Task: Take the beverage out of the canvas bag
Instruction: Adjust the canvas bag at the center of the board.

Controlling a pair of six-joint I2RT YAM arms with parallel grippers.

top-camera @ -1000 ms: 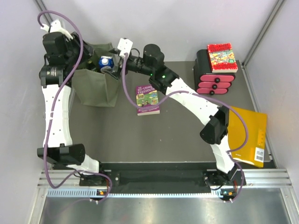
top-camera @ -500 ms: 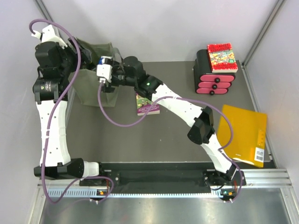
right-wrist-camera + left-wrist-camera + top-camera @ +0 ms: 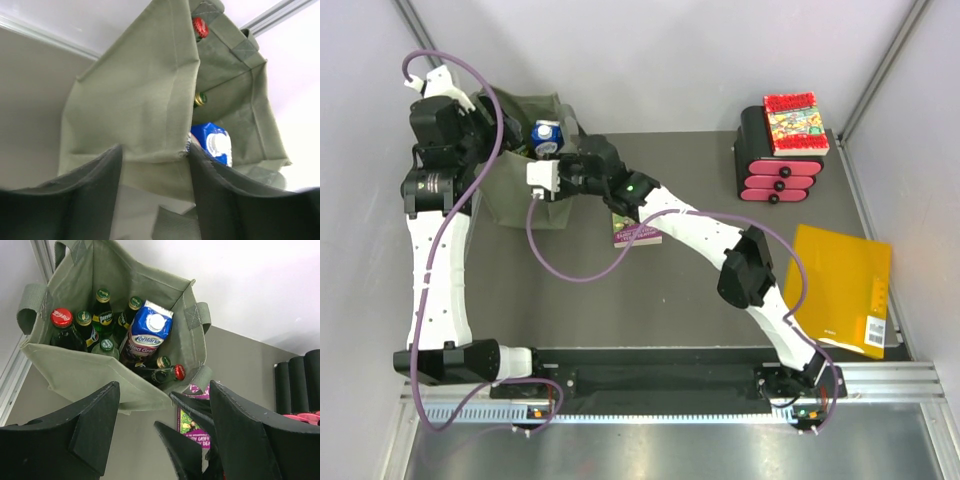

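The olive canvas bag stands open at the back left. It also shows in the left wrist view and the right wrist view. Inside it are a blue and white drink carton and several glass bottles, one with a red Coca-Cola cap. My left gripper hangs open and empty above the bag's near wall. My right gripper is open just outside the bag's near right wall, holding nothing.
A purple book lies right of the bag, partly under my right arm. A pink drawer box with a red book on top stands at the back right. A yellow folder lies at the right edge.
My right gripper has drawn back from the bag's mouth and dropped beside its near wall. The carton stays in the bag. My left arm swung left, then came back.
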